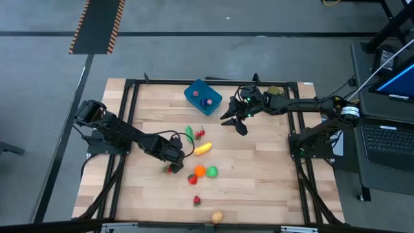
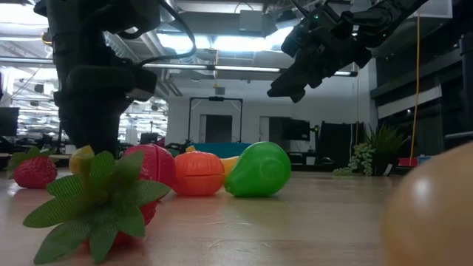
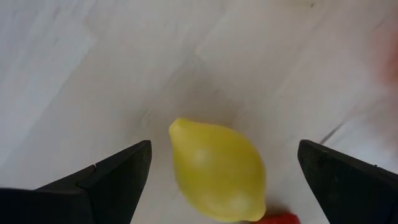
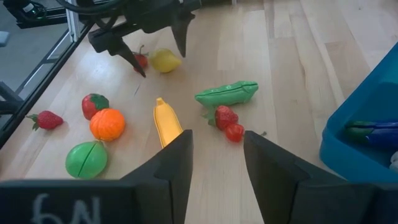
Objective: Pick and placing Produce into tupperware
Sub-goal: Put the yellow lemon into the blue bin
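Wooden table (image 1: 259,188): my left gripper (image 3: 221,177) spread wide, straddling yellow lemon (image 3: 216,169). Step: pick. Next: descend, close. Right gripper (image 4: 214,162) part-open, empty, near tupperware (image 1: 194,92).

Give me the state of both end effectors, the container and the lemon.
Left end effector: open, straddling the lemon, not touching it.
Right end effector: open, empty, raised above the table.
Lemon: lying on the table, ungripped.
Container: uncovered, a few pieces inside.
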Action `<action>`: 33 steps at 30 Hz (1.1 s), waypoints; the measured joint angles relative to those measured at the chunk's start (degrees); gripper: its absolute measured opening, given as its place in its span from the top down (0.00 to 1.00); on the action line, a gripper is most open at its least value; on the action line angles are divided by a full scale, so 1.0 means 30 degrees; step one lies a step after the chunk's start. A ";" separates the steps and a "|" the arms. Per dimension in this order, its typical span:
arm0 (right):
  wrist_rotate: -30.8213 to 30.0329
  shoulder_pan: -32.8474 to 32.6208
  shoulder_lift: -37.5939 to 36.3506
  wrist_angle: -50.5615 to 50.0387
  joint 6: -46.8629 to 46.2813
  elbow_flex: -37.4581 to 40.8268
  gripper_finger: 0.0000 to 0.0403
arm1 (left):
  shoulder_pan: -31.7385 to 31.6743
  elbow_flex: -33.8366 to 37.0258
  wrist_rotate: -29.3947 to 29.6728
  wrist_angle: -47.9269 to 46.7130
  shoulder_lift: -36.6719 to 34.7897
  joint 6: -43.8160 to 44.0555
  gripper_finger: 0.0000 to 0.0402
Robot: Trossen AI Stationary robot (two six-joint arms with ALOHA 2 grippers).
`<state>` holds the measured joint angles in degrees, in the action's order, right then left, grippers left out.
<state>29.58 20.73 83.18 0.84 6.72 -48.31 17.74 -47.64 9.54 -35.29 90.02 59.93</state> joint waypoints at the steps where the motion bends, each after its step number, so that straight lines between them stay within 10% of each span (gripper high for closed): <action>1: -0.0007 0.0000 0.0007 0.0000 0.0007 0.0000 0.64 | 0.0000 0.0000 -0.0118 -0.0061 0.0000 0.0320 0.02; 33: 0.0007 -0.0007 0.0000 -0.0022 0.0007 0.0015 0.64 | -0.0051 0.0000 -0.0347 -0.0682 0.0119 0.2395 0.10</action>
<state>29.60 20.71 83.18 0.78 6.74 -48.27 17.58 -47.64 8.50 -37.33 90.38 67.11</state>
